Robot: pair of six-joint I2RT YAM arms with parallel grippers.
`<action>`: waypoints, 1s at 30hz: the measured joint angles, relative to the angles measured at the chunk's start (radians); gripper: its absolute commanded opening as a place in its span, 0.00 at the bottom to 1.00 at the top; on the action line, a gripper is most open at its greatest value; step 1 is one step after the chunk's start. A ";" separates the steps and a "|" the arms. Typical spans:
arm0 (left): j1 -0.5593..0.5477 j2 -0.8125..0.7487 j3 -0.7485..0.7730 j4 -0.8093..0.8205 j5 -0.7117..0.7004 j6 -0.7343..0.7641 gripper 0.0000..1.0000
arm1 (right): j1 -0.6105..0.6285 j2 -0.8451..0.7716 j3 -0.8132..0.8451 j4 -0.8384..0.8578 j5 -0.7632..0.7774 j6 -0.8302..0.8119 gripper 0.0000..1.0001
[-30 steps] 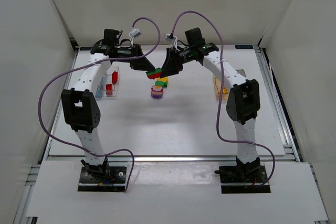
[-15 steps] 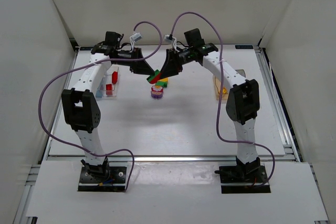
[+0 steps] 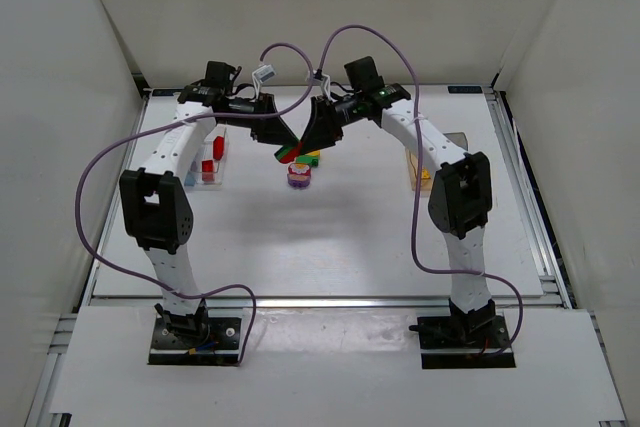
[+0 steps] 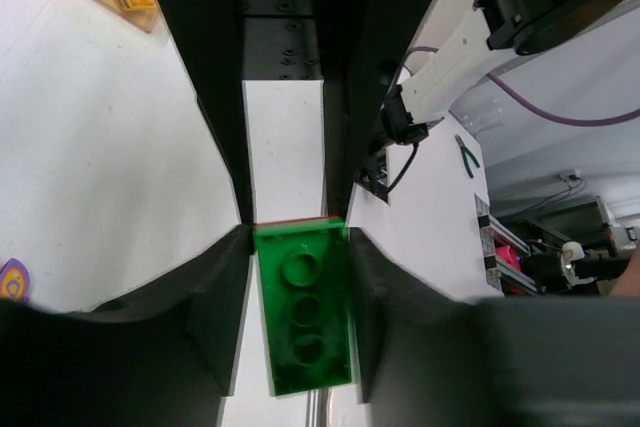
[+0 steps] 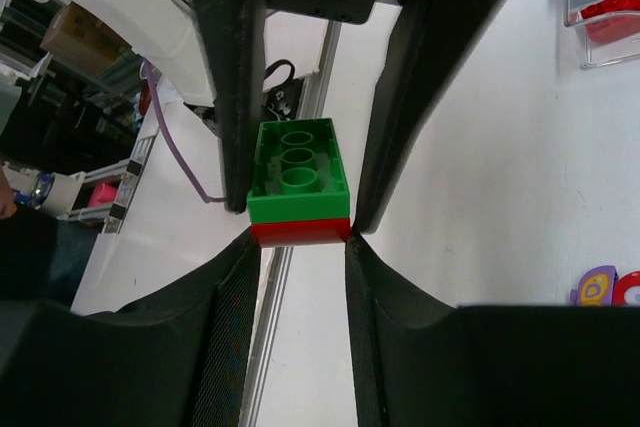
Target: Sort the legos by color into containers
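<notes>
Above the middle of the worktop point(image 3: 350, 237), a two-brick stack is held by the right arm. The left pincer is closing on the green brick, and the red brick is pinched by the right pincer point(image 3: 312, 143). A purple lego point(image 3: 299, 177) is seen on the worktop just beneath.

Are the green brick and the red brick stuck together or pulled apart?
Stuck together. The green brick sits flush on the red brick, with no gap between them.

— What's round it?
— Plain white back wall point(image 3: 320, 7), white side panels point(image 3: 50, 147), all evenly lit
— And underneath?
— A white worktop point(image 3: 330, 237), soft shadows across it, metal rail point(image 3: 527, 197) down its right edge
</notes>
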 measured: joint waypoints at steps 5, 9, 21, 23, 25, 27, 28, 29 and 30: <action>0.001 0.000 0.000 -0.011 -0.001 0.008 0.21 | 0.000 0.000 0.001 -0.006 0.011 0.000 0.00; 0.001 0.000 0.000 -0.012 -0.005 0.009 0.10 | 0.000 0.000 0.001 -0.006 0.013 -0.002 0.00; 0.016 -0.002 -0.063 0.153 0.010 -0.130 0.10 | -0.016 -0.034 -0.072 -0.025 0.043 -0.106 0.00; 0.049 -0.003 -0.076 0.234 0.010 -0.193 0.10 | -0.029 -0.047 -0.106 -0.061 0.041 -0.130 0.00; 0.095 -0.004 -0.077 0.301 0.008 -0.242 0.10 | -0.045 -0.048 -0.123 -0.087 0.043 -0.149 0.00; 0.132 -0.007 -0.077 0.349 0.006 -0.276 0.10 | -0.061 -0.048 -0.133 -0.109 0.047 -0.164 0.00; 0.151 -0.008 -0.077 0.370 0.004 -0.292 0.10 | -0.067 -0.048 -0.136 -0.117 0.049 -0.172 0.00; 0.164 -0.011 -0.077 0.385 0.001 -0.304 0.10 | -0.073 -0.048 -0.138 -0.123 0.052 -0.180 0.00; 0.176 -0.013 -0.077 0.397 -0.005 -0.315 0.10 | -0.080 -0.048 -0.138 -0.134 0.057 -0.188 0.00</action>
